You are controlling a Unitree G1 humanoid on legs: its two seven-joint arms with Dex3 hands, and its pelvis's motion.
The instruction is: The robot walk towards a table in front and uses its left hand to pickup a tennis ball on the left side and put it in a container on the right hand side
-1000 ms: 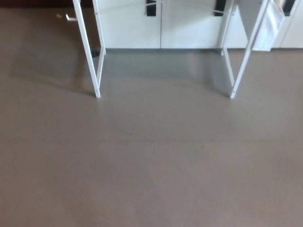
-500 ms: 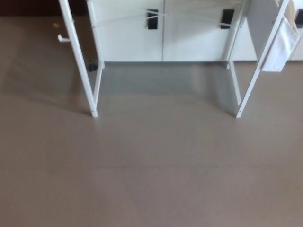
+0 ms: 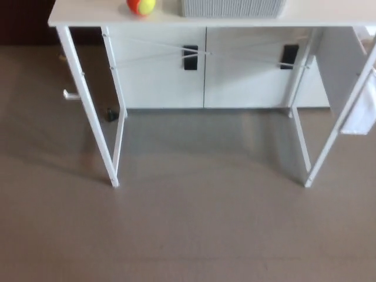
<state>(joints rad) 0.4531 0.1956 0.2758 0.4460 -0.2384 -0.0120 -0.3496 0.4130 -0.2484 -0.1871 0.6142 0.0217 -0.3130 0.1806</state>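
Observation:
A white table [image 3: 88, 17] stands ahead at the top of the head view, only its front edge and legs showing. On its left part rests a red and yellow tennis ball [image 3: 141, 6], cut off by the picture's top. To the right of the ball sits a grey ribbed container [image 3: 232, 7], of which only the lower wall shows. Neither of my hands appears in the picture.
White table legs [image 3: 94, 117] come down to the grey floor at left and right [image 3: 329, 141]. White cabinets with black handles [image 3: 190, 57] stand behind the table. A white cloth [image 3: 361, 111] hangs at the right edge. A small dark object [image 3: 110, 115] lies near the left rear leg.
The whole picture has shifted down as the camera moved; the table top, ball and container have come into view at the top.

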